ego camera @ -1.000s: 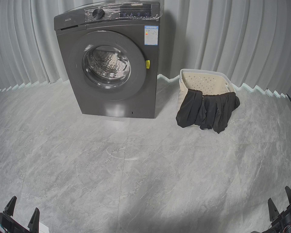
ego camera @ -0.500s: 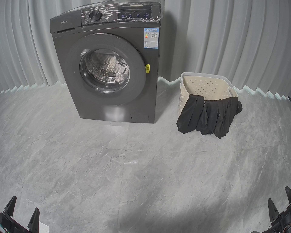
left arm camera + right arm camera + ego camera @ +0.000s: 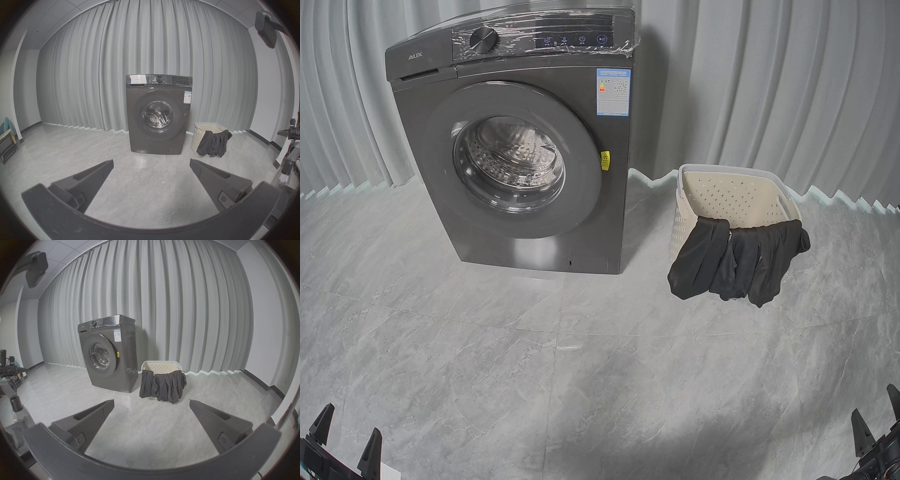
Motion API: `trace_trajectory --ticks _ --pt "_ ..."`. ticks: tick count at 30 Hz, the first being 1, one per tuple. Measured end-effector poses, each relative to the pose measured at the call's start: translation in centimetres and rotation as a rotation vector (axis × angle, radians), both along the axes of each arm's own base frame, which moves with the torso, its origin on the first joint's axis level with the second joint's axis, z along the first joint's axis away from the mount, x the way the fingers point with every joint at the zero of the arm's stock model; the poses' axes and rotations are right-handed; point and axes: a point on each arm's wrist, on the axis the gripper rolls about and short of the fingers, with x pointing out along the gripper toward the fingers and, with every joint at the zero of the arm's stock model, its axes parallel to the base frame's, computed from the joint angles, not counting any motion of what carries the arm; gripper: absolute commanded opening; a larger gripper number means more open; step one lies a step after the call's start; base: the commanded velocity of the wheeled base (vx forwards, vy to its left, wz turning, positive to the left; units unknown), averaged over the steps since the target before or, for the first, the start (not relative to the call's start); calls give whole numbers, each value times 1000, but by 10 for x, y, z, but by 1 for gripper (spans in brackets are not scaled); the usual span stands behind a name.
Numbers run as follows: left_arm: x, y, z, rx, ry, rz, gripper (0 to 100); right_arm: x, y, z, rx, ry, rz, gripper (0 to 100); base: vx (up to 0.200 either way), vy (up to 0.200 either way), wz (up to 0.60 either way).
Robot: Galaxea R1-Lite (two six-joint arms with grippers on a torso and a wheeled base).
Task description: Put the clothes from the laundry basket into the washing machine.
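We find the left gripper (image 3: 350,420) and the right gripper (image 3: 874,401) low at the near edge of the head view, well apart from the work. Each has its jaws spread wide, and nothing is held between them; the wrist views confirm this for the left (image 3: 150,162) and the right (image 3: 151,401). The black clothes (image 3: 737,259) hang over the front rim of the cream laundry basket (image 3: 731,172), reaching down toward the grey tiled floor (image 3: 550,375). The basket stands just to the right of the grey washing machine (image 3: 512,144), whose round door is closed. Pale curtains (image 3: 769,81) hang behind both.
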Motion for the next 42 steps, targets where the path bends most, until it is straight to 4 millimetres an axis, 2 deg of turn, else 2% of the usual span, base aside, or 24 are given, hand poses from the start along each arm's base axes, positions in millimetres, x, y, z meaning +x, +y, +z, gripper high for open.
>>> trace_trajectory --ticks 2,19,31,42 --pt "0 0 0 0 0 -1 100 0 0 0 0 -2 -1 100 0 0 -600" --pt "0 0 0 -3 0 0 100 0 0 1 0 -5 -1 100 0 0 0" --pt "0 0 0 -9 1 2 100 0 0 1 0 -5 -3 100 200 0 0" --pt "0 0 0 -9 1 2 100 0 0 1 0 -5 -2 100 0 -36 0"
